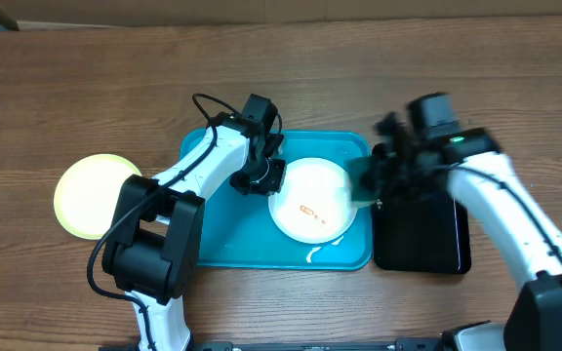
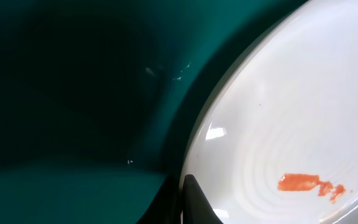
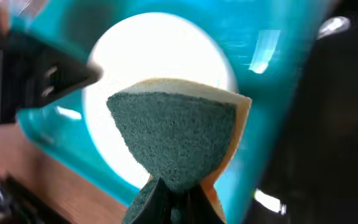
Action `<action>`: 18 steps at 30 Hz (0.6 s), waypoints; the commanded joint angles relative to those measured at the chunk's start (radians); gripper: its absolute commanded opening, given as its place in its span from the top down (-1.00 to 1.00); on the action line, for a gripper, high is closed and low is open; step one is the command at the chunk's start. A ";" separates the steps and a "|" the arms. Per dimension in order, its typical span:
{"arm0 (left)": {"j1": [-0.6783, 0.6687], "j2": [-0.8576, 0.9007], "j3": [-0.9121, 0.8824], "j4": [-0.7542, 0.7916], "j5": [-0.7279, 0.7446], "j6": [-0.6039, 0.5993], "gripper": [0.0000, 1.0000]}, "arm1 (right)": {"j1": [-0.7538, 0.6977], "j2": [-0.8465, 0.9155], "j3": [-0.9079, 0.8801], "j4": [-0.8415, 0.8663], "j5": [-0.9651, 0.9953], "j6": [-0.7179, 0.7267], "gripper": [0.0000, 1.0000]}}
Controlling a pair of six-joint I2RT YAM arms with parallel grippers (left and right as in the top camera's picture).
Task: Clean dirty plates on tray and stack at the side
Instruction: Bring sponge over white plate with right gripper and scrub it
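A white plate [image 1: 310, 200] with an orange-red smear lies on the turquoise tray [image 1: 222, 249]. My left gripper [image 1: 264, 178] is at the plate's left rim. In the left wrist view its fingers [image 2: 188, 202] are closed on the edge of the plate [image 2: 291, 112]. My right gripper [image 1: 374, 180] is shut on a green and yellow sponge [image 3: 179, 130], held above the right side of the plate [image 3: 160, 56]. A pale yellow-green plate [image 1: 94, 195] lies on the table to the left of the tray. No second white plate shows.
A smaller black tray [image 1: 420, 234] lies against the turquoise tray's right side, under my right arm. A white smear [image 1: 315, 253] marks the turquoise tray's front rim. The wooden table runs on all sides.
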 commanded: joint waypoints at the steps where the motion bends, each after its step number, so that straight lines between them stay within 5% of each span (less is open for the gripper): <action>1: -0.002 0.016 -0.010 -0.003 0.025 -0.042 0.92 | 0.117 0.002 0.017 0.043 0.053 0.002 0.93; 6: -0.002 0.016 -0.010 -0.009 0.027 -0.042 0.92 | 0.249 0.018 0.016 0.109 0.189 0.145 0.93; 18: -0.002 0.016 -0.010 -0.011 0.027 -0.042 0.92 | 0.343 0.174 0.016 0.187 0.181 0.206 0.93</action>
